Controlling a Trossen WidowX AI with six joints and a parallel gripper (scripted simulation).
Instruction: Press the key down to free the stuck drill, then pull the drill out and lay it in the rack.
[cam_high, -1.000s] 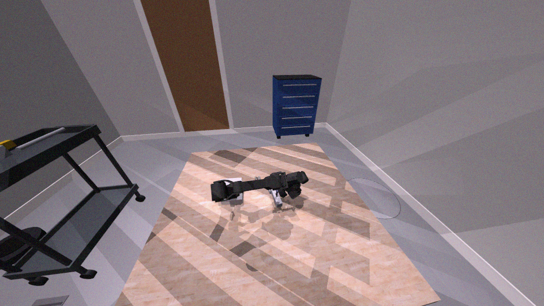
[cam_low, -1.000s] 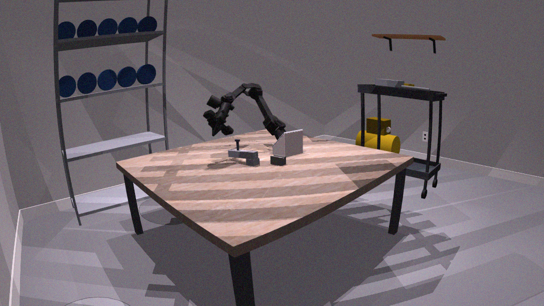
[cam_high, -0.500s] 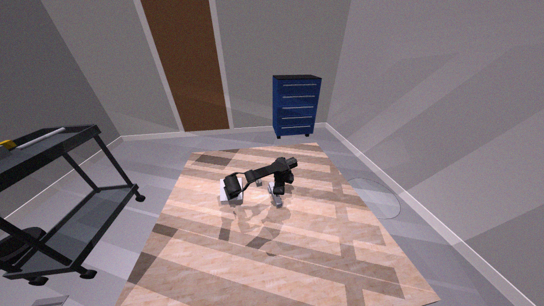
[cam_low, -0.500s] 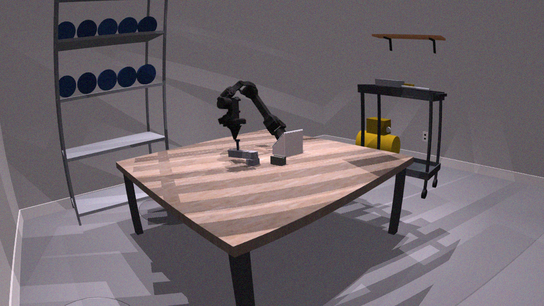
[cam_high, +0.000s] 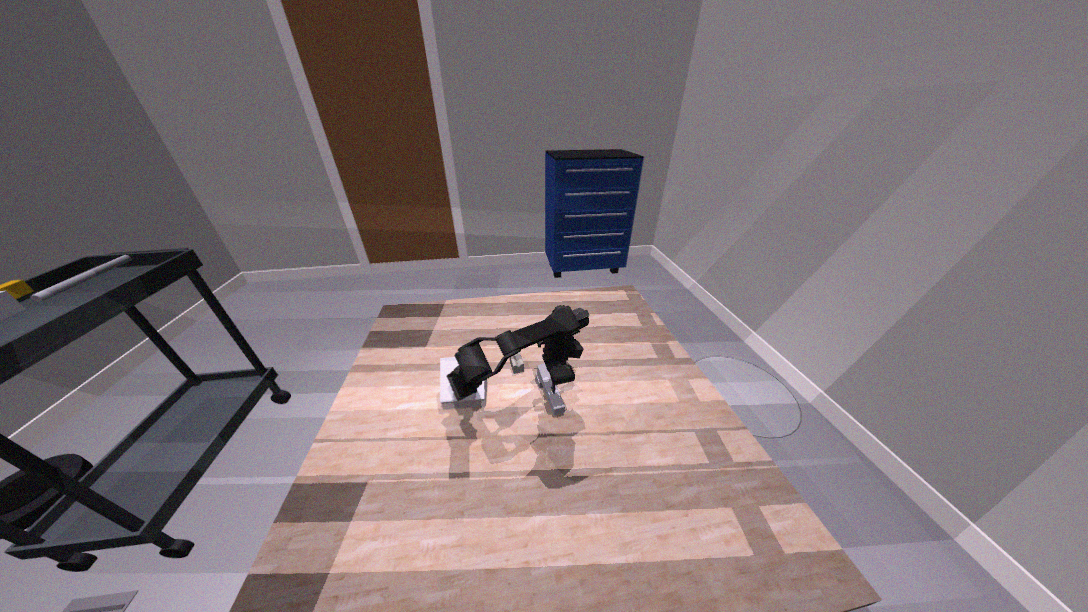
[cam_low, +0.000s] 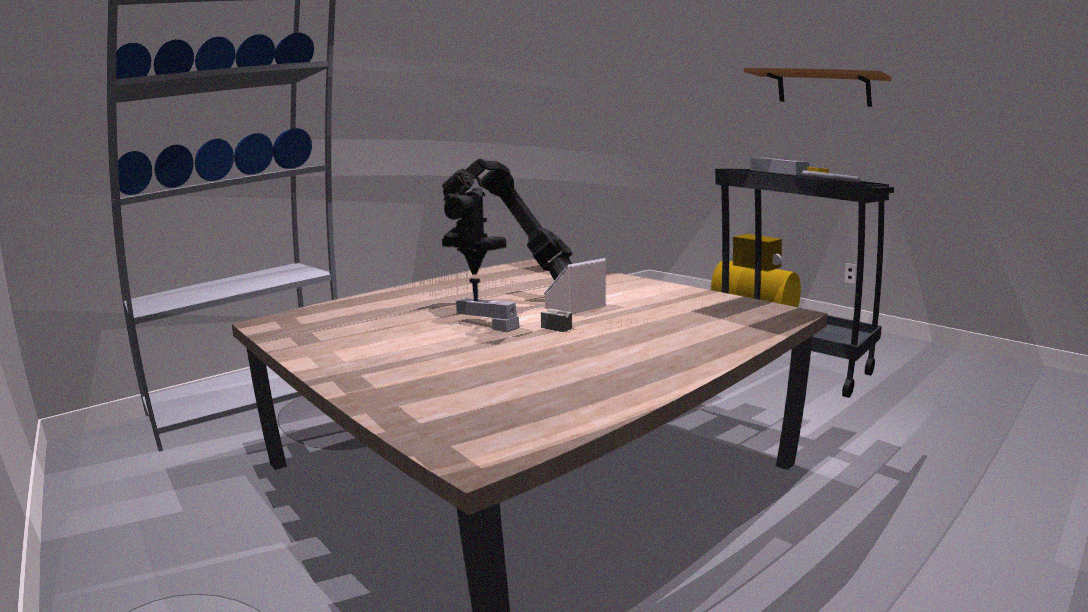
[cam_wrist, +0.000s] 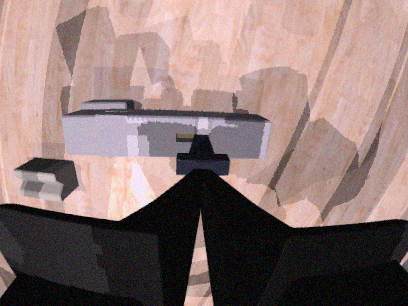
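Note:
A long grey housing (cam_high: 550, 390) (cam_low: 486, 308) (cam_wrist: 100, 135) lies on the table, raised at one end by a small grey block (cam_low: 505, 324). A black T-shaped key (cam_low: 475, 286) (cam_wrist: 202, 165) stands upright in its top, beside a slot showing something brass-coloured. The drill cannot be made out separately; a round opening shows in the housing's end. A small dark block with a light groove (cam_high: 517, 363) (cam_low: 556, 321) (cam_wrist: 44, 180), seemingly the rack, stands near it. My gripper (cam_low: 474, 272) (cam_wrist: 202, 177) is shut and empty, pointing down just above the key's head.
A white panel-like stand (cam_high: 448, 397) (cam_low: 589, 286) stands beside the arm's base, past the small grooved block. The wooden table (cam_high: 486, 532) (cam_low: 426, 411) carries all of these. A wheeled cart (cam_high: 182, 262) (cam_low: 798, 186) and a shelf unit with blue discs (cam_low: 220, 186) stand away from the table.

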